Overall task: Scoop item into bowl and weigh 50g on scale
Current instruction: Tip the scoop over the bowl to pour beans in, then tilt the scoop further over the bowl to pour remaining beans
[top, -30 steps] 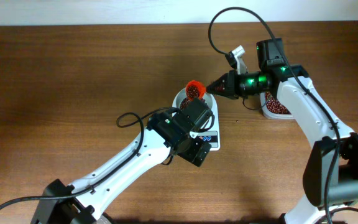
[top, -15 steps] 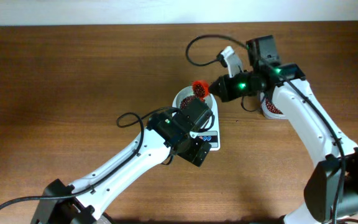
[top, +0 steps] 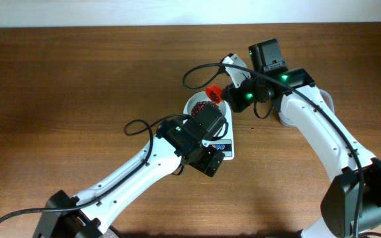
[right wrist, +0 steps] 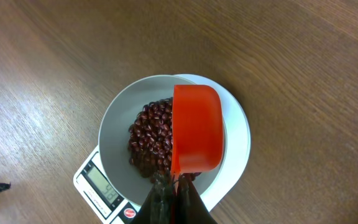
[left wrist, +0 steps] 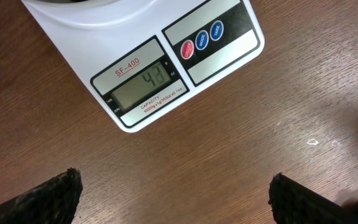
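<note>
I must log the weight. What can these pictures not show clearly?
- Scale display, last digit: blurred in left wrist view, too small in right wrist view, covered by left arm overhead.
- Orange scoop, its inside: turned from right wrist camera, too small overhead.
- Clear tub: mostly under right arm, overhead.

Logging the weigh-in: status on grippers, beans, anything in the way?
Left gripper open, empty. Right gripper shut on orange scoop over bowl. Beans in bowl, scale reads low forties. Nothing blocking.

Even, bright light; soft shadows; sharp.

Right gripper (right wrist: 173,190) pinched closed, left gripper (left wrist: 174,183) spread wide.
</note>
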You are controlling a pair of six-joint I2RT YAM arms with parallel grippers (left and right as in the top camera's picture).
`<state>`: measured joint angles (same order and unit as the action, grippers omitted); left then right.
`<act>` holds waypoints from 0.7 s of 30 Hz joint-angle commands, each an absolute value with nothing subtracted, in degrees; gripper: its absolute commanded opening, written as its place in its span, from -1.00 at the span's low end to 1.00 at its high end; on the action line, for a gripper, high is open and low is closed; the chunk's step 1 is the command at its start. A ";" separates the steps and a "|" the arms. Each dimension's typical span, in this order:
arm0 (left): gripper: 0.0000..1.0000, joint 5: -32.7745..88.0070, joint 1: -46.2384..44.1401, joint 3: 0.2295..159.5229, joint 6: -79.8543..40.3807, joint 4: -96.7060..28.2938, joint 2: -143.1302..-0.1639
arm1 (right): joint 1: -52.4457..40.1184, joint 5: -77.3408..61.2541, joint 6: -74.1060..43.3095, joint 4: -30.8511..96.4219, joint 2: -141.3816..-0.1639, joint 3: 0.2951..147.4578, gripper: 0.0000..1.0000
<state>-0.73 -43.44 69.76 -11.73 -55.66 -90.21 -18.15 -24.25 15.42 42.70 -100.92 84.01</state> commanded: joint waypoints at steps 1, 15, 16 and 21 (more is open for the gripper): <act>0.98 -1.30 -43.62 69.34 -11.03 -55.59 -89.45 | -17.76 -28.25 13.82 43.09 -99.57 85.58 -0.92; 0.98 -1.30 -43.62 69.34 -11.03 -55.59 -89.45 | -13.74 -37.32 9.98 43.33 -99.57 85.58 -0.92; 0.98 -1.30 -43.62 69.34 -11.03 -55.59 -89.45 | -13.74 -37.32 10.00 43.31 -99.57 85.58 -0.92; 0.98 -1.30 -43.62 69.34 -11.03 -55.59 -89.45 | -13.74 -37.32 10.00 43.29 -99.57 85.58 -0.92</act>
<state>-0.73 -43.44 69.73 -11.60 -55.66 -90.21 -13.85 -36.12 10.39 43.31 -100.92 84.01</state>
